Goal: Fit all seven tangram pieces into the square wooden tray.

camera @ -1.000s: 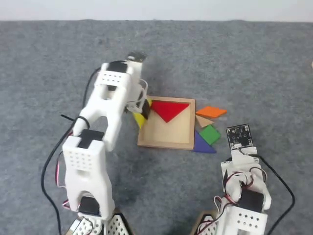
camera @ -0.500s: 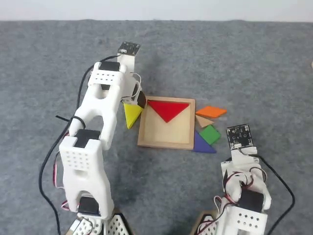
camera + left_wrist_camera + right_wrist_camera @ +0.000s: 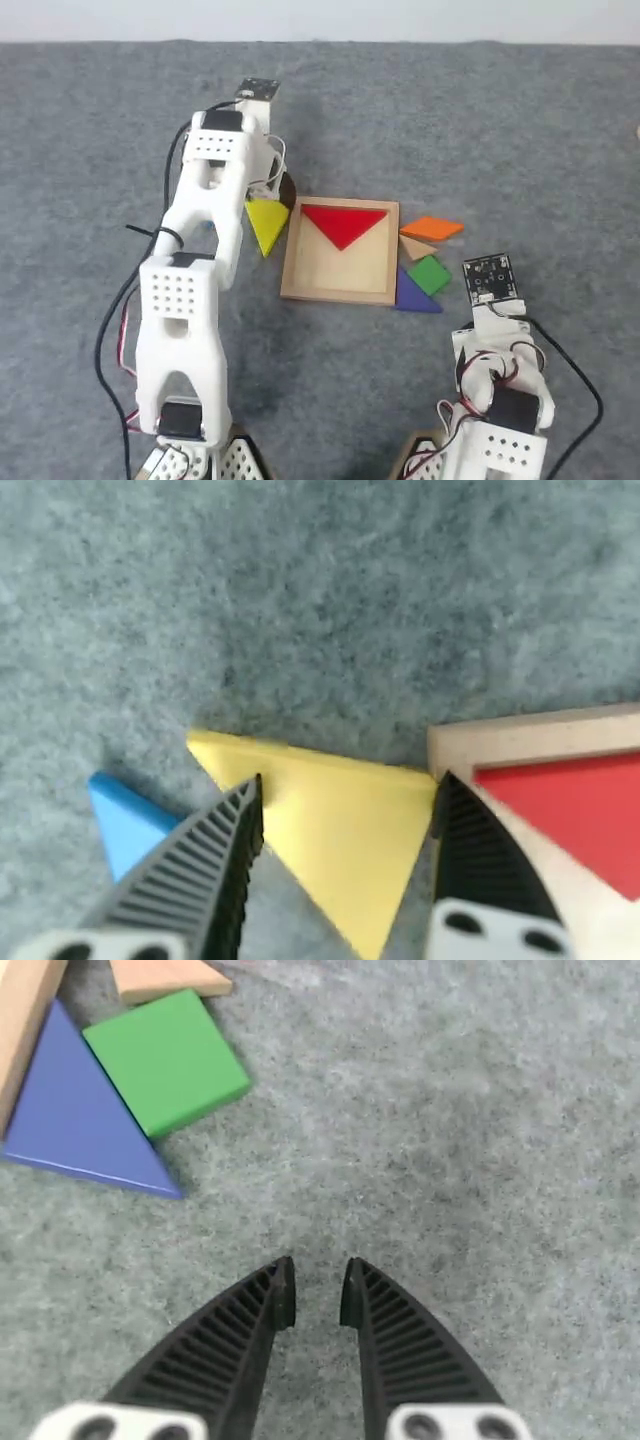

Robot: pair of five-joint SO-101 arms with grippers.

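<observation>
The square wooden tray (image 3: 335,285) lies mid-table with a red triangle (image 3: 343,222) in its far part. A yellow triangle (image 3: 265,224) lies flat on the carpet against the tray's left side. My left gripper (image 3: 345,800) hangs open over the yellow triangle (image 3: 335,845), one finger (image 3: 205,865) on each side, next to the tray corner (image 3: 500,745). A light blue piece (image 3: 125,820) lies just left of the yellow one. Orange (image 3: 432,228), tan (image 3: 415,247), green (image 3: 428,273) and dark blue (image 3: 412,293) pieces lie right of the tray. My right gripper (image 3: 317,1290) is shut and holds nothing, over bare carpet near the green square (image 3: 165,1060).
Grey carpet covers the table. The left arm (image 3: 200,250) stretches over the carpet left of the tray. The right arm (image 3: 495,390) stays at the near right. Open carpet lies beyond the tray and on the far right.
The left gripper drew away from the tray's left edge toward the far side. The yellow triangle, earlier half under it at the tray's edge, now lies uncovered on the carpet. The right arm stayed still.
</observation>
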